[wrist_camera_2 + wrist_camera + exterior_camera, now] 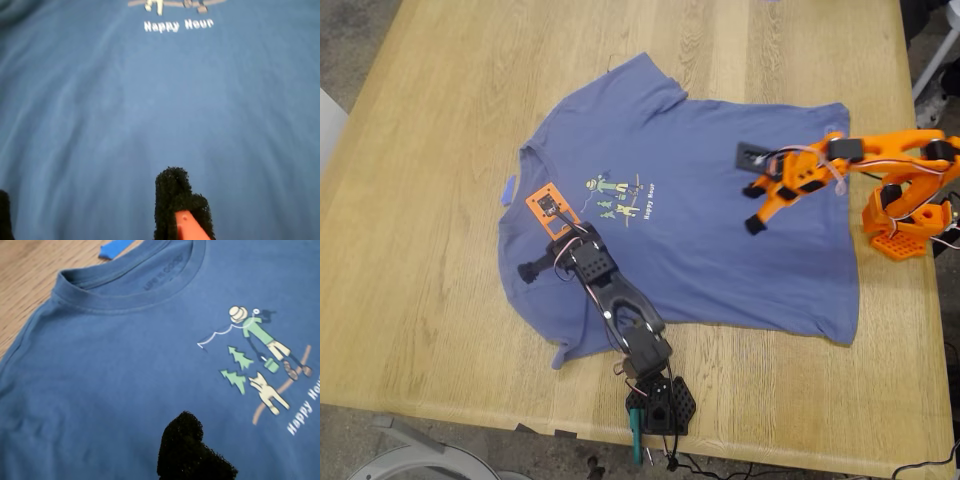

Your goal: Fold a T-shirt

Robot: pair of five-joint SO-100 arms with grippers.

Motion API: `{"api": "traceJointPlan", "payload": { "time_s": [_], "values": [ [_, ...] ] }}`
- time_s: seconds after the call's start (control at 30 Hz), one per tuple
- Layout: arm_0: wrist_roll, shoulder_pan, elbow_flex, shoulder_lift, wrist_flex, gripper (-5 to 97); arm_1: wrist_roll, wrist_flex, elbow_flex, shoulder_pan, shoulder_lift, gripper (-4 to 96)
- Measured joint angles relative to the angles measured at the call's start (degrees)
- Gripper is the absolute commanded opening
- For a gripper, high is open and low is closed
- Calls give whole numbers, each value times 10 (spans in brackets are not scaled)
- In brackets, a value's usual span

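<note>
Wooden desk (410, 250), slate-blue T-shirt (720, 250) spread flat and print-up across its middle; no fold made yet.

First hand (532, 270), on the black arm, hangs over the shoulder and collar area toward the exterior view's left; only one dark padded fingertip (187, 450) shows in its wrist view, so its opening cannot be told. Second hand (752, 208), on the orange arm, hangs over the lower body of the shirt toward the exterior view's right, fingers spread fairly wide, nothing held. Small blue scrap (508, 190) lies on the desk just beside the collar. Judgement: both hands should go to the shirt's edge, pinch one layer only, and lift together so the fold line stays straight.
</note>
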Motion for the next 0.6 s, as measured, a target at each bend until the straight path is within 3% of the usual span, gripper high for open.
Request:
{"api": "traceJointPlan", "payload": {
  "time_s": [0.27,0.6],
  "values": [
    [3,-34,-87,-136,-62,716,29,-67,-47,-4,-105,378],
    [11,-62,-200,-274,-54,715,36,-119,-112,-10,-216,369]
  ]
}}
